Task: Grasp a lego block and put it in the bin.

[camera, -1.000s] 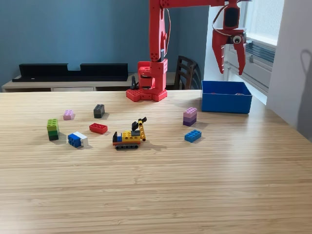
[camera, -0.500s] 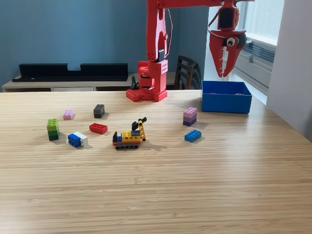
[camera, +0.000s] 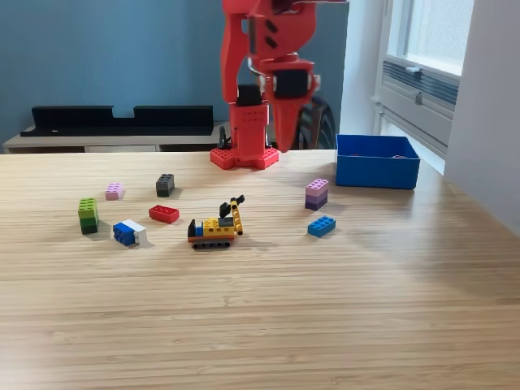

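Lego blocks lie mid-frame on the bench, outside the right-hand bin; my pincer hangs clenched, carrying nothing.

bin at exterior view's right, lego blocks scattered left

From my seat the table looks like pale wood with fine straight grain and a soft satin sheen, brightest toward three o'clock by the window. The arm reads as matt red plastic, slightly rough, while the bin is smooth blue plastic with a dull gloss. The lego blocks look hard, glossy plastic.
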Robot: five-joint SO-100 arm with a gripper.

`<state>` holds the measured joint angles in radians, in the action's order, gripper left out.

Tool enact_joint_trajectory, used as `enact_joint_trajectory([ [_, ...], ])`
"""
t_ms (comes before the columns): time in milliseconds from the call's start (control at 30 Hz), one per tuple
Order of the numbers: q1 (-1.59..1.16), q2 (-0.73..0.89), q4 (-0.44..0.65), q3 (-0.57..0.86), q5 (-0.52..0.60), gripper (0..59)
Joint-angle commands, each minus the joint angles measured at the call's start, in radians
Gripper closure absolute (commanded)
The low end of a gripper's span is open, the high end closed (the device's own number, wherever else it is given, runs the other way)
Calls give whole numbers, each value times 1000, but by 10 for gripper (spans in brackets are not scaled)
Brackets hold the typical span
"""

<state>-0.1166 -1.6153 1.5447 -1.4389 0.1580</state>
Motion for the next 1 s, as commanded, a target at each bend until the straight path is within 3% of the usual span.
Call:
enact_joint_trajectory([
  [33, 120, -18, -20, 67, -37, 585],
  [1000, 229, -17, -130, 2, -15, 585],
])
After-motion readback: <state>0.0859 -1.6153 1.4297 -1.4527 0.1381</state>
